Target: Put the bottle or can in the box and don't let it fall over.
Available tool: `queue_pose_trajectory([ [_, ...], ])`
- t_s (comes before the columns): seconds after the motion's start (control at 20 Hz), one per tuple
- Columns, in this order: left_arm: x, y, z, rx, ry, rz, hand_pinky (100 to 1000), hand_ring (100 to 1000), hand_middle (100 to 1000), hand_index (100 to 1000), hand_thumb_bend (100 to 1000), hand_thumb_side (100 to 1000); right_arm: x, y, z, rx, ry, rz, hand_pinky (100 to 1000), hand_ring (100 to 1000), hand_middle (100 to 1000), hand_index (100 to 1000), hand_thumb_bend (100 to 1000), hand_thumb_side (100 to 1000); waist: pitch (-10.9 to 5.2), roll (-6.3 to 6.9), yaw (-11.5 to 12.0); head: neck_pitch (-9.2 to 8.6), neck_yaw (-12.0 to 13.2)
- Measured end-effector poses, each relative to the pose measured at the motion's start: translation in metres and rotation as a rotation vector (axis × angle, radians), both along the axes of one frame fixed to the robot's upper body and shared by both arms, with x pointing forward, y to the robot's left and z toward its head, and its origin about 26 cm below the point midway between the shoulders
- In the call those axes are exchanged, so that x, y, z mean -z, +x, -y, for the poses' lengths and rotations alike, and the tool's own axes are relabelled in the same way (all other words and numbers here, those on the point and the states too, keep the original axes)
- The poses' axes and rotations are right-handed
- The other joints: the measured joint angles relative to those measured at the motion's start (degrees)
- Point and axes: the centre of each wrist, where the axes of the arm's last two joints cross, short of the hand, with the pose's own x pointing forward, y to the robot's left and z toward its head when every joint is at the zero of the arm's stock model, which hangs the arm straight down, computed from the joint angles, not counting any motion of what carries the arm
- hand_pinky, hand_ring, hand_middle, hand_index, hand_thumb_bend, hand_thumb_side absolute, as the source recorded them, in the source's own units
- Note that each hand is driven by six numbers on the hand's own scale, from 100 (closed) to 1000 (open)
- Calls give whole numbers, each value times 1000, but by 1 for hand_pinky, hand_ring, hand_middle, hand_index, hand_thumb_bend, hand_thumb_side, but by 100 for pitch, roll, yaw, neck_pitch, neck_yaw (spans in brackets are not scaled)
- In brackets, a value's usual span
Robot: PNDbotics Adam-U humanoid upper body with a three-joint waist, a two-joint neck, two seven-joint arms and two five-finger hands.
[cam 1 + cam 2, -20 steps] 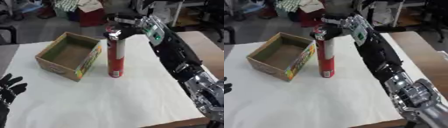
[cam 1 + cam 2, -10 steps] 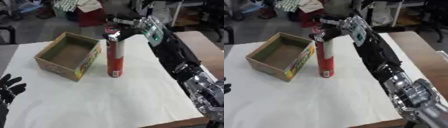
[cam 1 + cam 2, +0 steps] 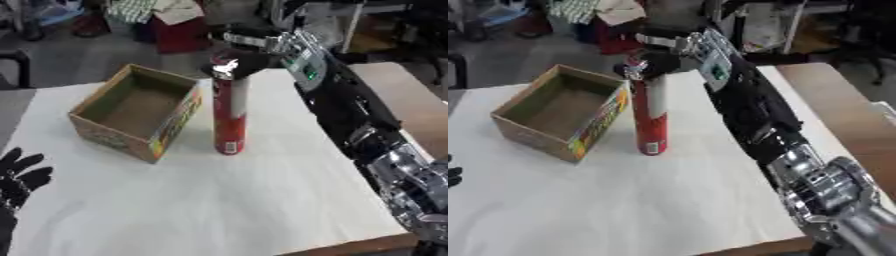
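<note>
Tall red can (image 3: 230,114) standing upright just right of box (image 3: 136,112); stiff, smooth, likely tippy. Right hand (image 3: 248,47) curling round its top; left hand (image 3: 17,175) resting open.

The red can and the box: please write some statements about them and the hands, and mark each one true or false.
1. The red can stands upright on the table. True.
2. The can is inside the cardboard box. False: it stands beside the box, outside it.
3. The right hand is at the can's top. True.
4. The box holds a bottle. False: nothing shows inside it.
5. The left hand grips the box. False: it rests open near the lower left corner.
</note>
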Motion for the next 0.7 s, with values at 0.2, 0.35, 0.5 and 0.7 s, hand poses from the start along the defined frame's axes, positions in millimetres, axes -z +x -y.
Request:
queue_pose_trajectory([
  [0.2,0,0,0,0,0,0,865,819,833,1000,326,1000,7,0,3,13,-11,-22,1000,990,997,1000,214,800,0,1,-8,0,2],
  [0.35,0,0,0,-1,0,0,865,819,833,1000,326,1000,8,0,3,19,-20,-23,1000,988,997,1000,201,780,0,1,-8,0,4],
  [0.5,0,0,0,-1,0,1,864,820,833,1000,326,1000,8,1,5,25,-26,-24,1000,963,978,1000,159,730,0,1,-8,0,4],
  [0.7,0,0,0,-1,0,0,863,819,833,1000,327,1000,9,1,7,32,-34,-25,861,852,908,1000,103,664,-3,1,-8,0,4],
])
